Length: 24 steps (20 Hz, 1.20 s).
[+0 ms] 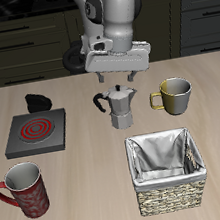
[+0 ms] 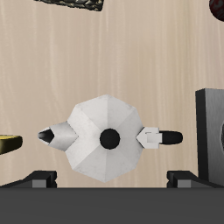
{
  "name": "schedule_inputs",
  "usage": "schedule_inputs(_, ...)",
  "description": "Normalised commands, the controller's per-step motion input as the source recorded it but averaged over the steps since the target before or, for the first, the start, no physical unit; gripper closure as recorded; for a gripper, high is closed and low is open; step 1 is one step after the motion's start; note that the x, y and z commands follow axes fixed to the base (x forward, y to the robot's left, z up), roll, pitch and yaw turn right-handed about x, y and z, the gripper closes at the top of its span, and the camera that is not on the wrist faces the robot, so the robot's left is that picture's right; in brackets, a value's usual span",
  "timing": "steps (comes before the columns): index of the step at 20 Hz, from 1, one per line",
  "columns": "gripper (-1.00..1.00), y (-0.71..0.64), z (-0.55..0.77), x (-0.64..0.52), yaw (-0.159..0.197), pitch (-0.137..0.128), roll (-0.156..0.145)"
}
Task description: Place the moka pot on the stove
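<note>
The silver faceted moka pot [image 1: 119, 105] stands upright near the middle of the table, with its spout and handle out to its sides. In the wrist view the moka pot [image 2: 107, 136] shows from above with its dark lid knob. My gripper [image 1: 121, 81] hangs just above the pot, open and empty; in the wrist view the gripper [image 2: 111, 180] has its jaws spread wider than the pot's body. The stove [image 1: 37, 131], a dark grey square plate with a red coil, lies apart from the pot, and its edge shows in the wrist view [image 2: 211, 131].
An olive-grey mug [image 1: 175, 93] stands close beside the pot, on the side away from the stove. A woven basket with grey lining [image 1: 167, 168] sits nearer the table's front edge. A red patterned mug [image 1: 24, 190] stands in front of the stove. A small black object [image 1: 37, 99] lies behind the stove.
</note>
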Motion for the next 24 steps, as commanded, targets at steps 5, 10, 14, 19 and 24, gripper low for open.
schedule_inputs(5,-1.00,-0.03,-0.09,0.05,-0.005,-0.004,-0.005)
schedule_inputs(10,-1.00,0.10,-0.10,0.02,-0.009,0.006,0.015)
schedule_inputs(14,-1.00,0.06,-0.08,-0.07,-0.039,0.005,0.024)
schedule_inputs(19,-1.00,-0.02,-0.12,-0.10,-0.046,0.019,0.003)
schedule_inputs(24,-1.00,-0.04,-0.09,-0.04,-0.024,0.006,-0.016)
